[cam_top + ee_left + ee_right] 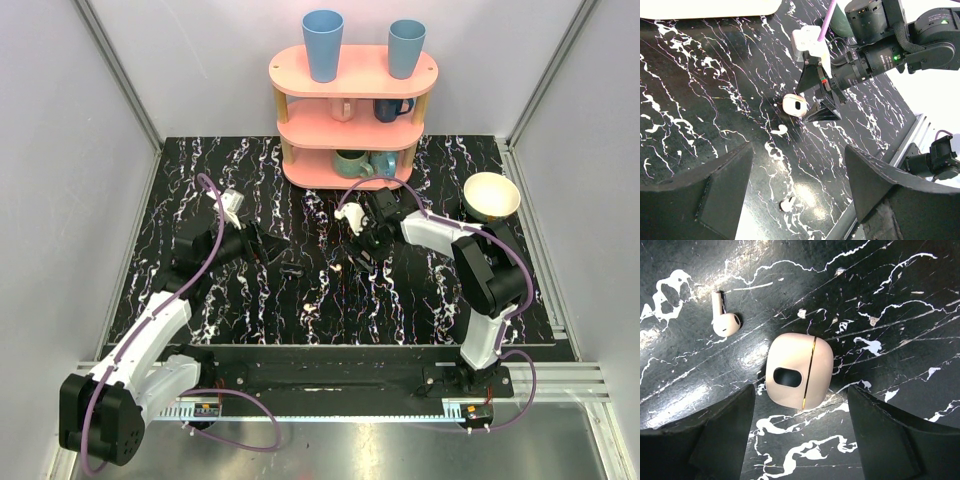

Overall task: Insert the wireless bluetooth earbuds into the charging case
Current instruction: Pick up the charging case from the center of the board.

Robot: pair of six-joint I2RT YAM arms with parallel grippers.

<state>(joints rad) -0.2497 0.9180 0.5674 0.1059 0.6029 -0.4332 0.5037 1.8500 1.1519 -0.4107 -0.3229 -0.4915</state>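
Charging case (799, 371), smooth and pebble-shaped, is being flanked by the spread right hand (801, 390). The left hand (799, 147) is being held spread too.

On my feed I saw a black surface (250, 310) veined with white, like marble. A pink shelf (352, 130) stood at its far edge, and a cream bowl (491, 195) sat near the far right corner. Around the middle lay the charging case (799, 371), flat, with a dark oval window and a thin gold seam facing up. One earbud (725, 320) lay just beside it, not touching. A second earbud (787, 204) rested apart from both, further to the left.
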